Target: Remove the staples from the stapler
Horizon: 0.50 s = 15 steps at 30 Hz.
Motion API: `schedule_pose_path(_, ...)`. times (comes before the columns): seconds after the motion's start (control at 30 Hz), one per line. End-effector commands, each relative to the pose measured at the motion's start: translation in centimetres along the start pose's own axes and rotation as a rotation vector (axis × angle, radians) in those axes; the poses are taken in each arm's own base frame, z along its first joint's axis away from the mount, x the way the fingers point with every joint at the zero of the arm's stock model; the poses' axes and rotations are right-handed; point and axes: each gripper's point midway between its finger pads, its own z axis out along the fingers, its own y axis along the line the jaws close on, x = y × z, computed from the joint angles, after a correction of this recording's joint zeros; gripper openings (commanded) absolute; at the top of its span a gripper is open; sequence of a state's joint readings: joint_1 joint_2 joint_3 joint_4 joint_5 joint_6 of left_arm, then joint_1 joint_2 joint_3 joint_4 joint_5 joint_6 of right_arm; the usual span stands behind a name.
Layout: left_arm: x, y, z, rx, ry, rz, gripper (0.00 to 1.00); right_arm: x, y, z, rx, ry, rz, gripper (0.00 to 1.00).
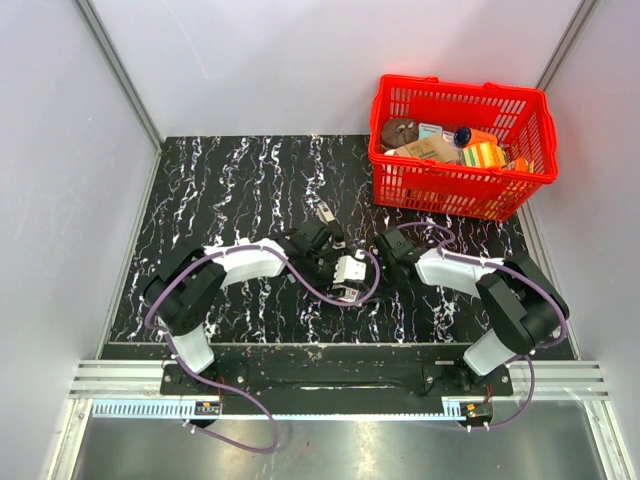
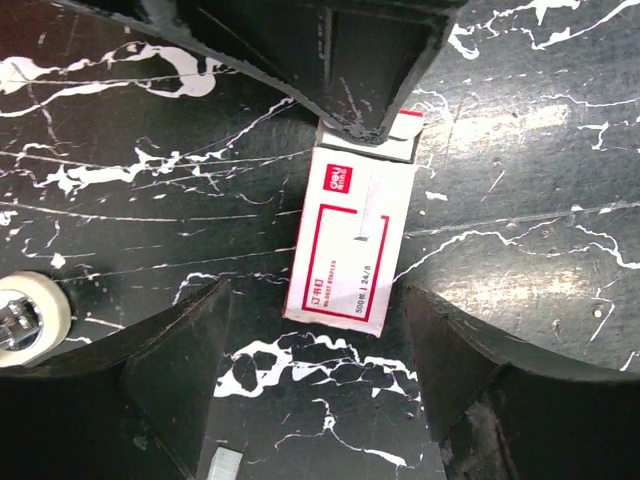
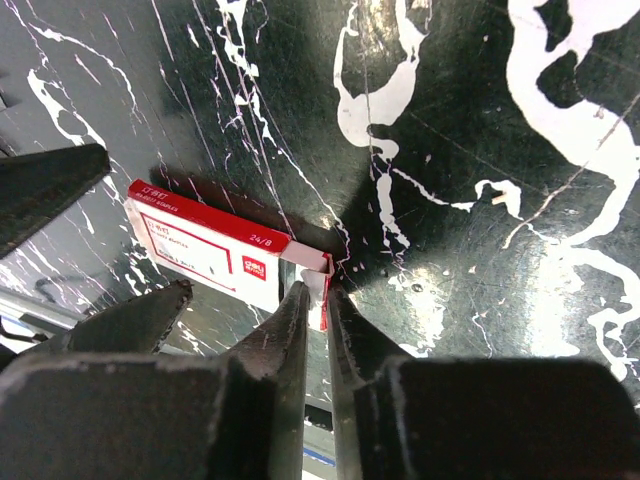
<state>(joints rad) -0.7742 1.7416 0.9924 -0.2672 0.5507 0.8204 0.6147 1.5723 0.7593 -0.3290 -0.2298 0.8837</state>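
The red-and-white staple box [image 2: 350,240] lies flat on the black marble table. My left gripper [image 2: 318,290] is open, its fingers [image 2: 180,370] standing wide on either side of the box's near end without touching it. My right gripper [image 3: 322,290] is shut on the box's open end flap; the box [image 3: 200,255] stretches away to its left. In the top view the two grippers [image 1: 338,268] [image 1: 374,260] meet over the box [image 1: 350,272]. A small grey metal piece that looks like the stapler [image 1: 323,213] lies just beyond the left gripper.
A red basket [image 1: 400,90] full of items stands at the back right. A slim white bar [image 2: 225,465] lies under the left wrist, and a round white object [image 2: 25,320] sits at that view's left edge.
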Motion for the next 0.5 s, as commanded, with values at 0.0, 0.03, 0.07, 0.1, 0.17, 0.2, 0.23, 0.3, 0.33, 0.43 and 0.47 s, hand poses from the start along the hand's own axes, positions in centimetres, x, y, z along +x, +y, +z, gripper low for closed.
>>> schedule_pose_path(0.0, -1.0, 0.1, 0.7, 0.025, -0.03, 0.054, 0.73, -0.6, 1.1, -0.5, -0.032, -0.018, -0.017, 0.15)
schedule_pose_path(0.03, -1.0, -0.1, 0.7, 0.033, -0.028, 0.052, 0.71, -0.6, 1.0, -0.6, -0.033, -0.019, -0.019, 0.14)
schedule_pose_path(0.07, -0.9, -0.2, 0.8, 0.036, -0.025, 0.051, 0.7, -0.6, 1.0, -0.6, -0.032, -0.02, -0.02, 0.13)
schedule_pose_path(0.1, -0.8, -0.2, 0.8, 0.039, -0.022, 0.049, 0.68, -0.6, 1.1, -0.7, -0.037, -0.022, -0.023, 0.12)
schedule_pose_path(0.17, -0.7, -0.4, 0.8, 0.043, -0.018, 0.045, 0.66, -0.6, 1.0, -0.8, -0.038, -0.021, -0.028, 0.11)
schedule_pose_path(0.2, -0.6, -0.5, 0.8, 0.046, -0.013, 0.044, 0.64, -0.5, 1.1, -0.8, -0.039, -0.022, -0.031, 0.11)
schedule_pose_path(0.23, -0.4, -0.6, 0.8, 0.05, -0.01, 0.041, 0.61, -0.5, 1.0, -0.8, -0.038, -0.021, -0.031, 0.11)
schedule_pose_path(0.3, 0.1, -0.8, 0.8, 0.052, 0.006, 0.039, 0.56, -0.5, 0.8, -0.9, -0.03, -0.024, -0.039, 0.09)
schedule_pose_path(0.33, 0.3, -0.8, 0.8, 0.049, 0.017, 0.037, 0.53, -0.5, 0.8, -0.9, -0.028, -0.024, -0.043, 0.09)
schedule_pose_path(0.43, 1.0, -1.1, 0.6, 0.044, 0.036, 0.041, 0.49, -0.4, 0.5, -0.9, -0.018, -0.025, -0.049, 0.08)
schedule_pose_path(0.47, 1.0, -1.1, 0.5, 0.041, 0.038, 0.044, 0.49, -0.4, 0.4, -0.9, -0.016, -0.024, -0.05, 0.08)
